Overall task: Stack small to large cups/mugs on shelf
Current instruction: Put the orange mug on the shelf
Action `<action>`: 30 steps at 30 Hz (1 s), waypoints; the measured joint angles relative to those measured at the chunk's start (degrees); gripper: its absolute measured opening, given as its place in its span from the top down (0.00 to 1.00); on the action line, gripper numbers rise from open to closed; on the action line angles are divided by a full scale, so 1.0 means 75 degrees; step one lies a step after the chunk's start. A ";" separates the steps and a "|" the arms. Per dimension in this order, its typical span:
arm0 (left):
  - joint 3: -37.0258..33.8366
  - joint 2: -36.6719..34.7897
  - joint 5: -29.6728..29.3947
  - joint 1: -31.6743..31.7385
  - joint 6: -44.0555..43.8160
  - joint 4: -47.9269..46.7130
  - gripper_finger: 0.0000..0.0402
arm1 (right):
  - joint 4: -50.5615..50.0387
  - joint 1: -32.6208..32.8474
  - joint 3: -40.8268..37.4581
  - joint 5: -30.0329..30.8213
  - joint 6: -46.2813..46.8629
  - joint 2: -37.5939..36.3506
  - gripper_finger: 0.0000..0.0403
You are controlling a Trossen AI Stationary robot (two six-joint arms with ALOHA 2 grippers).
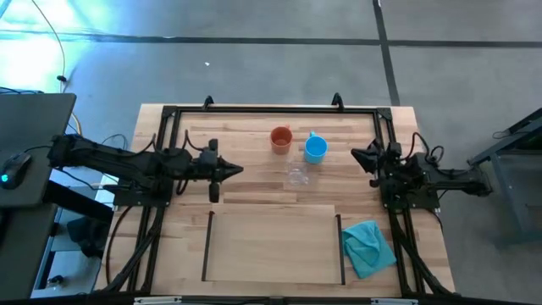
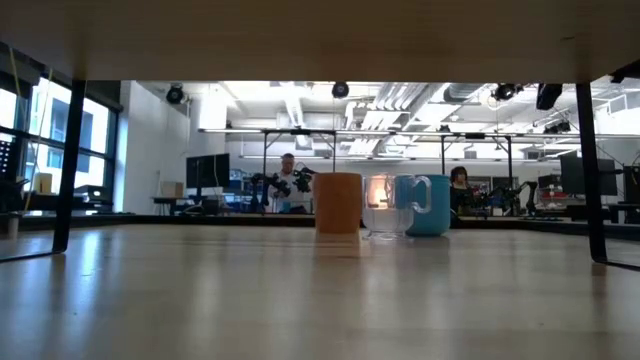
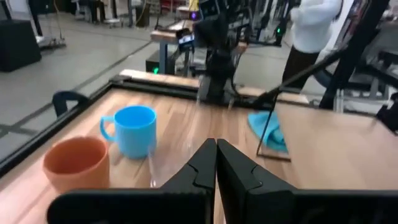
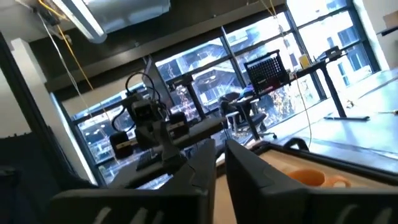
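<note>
The orange mug (image 1: 281,138) and the blue mug (image 1: 315,149) with its handle stand upright on their bases on the far half of the tabletop. The clear glass cup (image 1: 296,176) stands just nearer than them. The low view shows the orange mug (image 2: 338,203), glass cup (image 2: 380,205) and blue mug (image 2: 425,205) in a row. The pale shelf panel (image 1: 271,246) lies at the near side between two black strips. My left gripper (image 1: 233,169) is shut, left of the glass cup. My right gripper (image 1: 356,155) is shut, right of the blue mug. Neither touches anything.
A teal cloth (image 1: 368,247) lies crumpled on the table right of the shelf's right strip (image 1: 340,250). A black metal frame (image 1: 271,109) runs round the table's far and side edges. Bare tabletop separates the mugs from the shelf. People stand in the room beyond.
</note>
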 joint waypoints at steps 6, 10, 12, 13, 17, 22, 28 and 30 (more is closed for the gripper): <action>0.0361 -0.0107 -0.0411 0.0000 0.0001 -0.0615 0.99 | -0.1099 0.0000 0.0725 0.0570 0.0477 0.0162 0.84; 0.0366 -0.0117 -0.1454 0.0003 0.0351 -0.0756 0.99 | -0.1702 0.0000 0.1374 0.0598 0.0829 0.0802 0.83; 0.0366 -0.0116 -0.1877 0.0009 0.0657 -0.0683 0.99 | -0.1838 0.0000 0.1714 0.0598 0.0832 0.1266 0.83; 0.0366 -0.0114 -0.2061 0.0009 0.0791 -0.0630 0.99 | -0.1948 0.0000 0.1901 0.0598 0.0826 0.1516 0.83; 0.0368 -0.0114 -0.2542 0.0009 0.1309 -0.0420 0.99 | -0.2487 0.0000 0.2717 0.0526 0.0585 0.2534 0.83; 0.0575 -0.0016 -0.3089 0.0214 0.1624 -0.0443 0.99 | -0.3291 0.0000 0.3753 0.0446 0.0337 0.3661 0.83; 0.1235 0.0271 -0.2301 0.1719 -0.0459 -0.1682 0.99 | -0.4346 0.0000 0.4897 0.0398 0.0119 0.4634 0.83; 0.1479 0.0454 -0.1385 0.2256 -0.1012 -0.1922 0.99 | -0.4558 0.0000 0.5160 0.0108 -0.0131 0.4796 0.83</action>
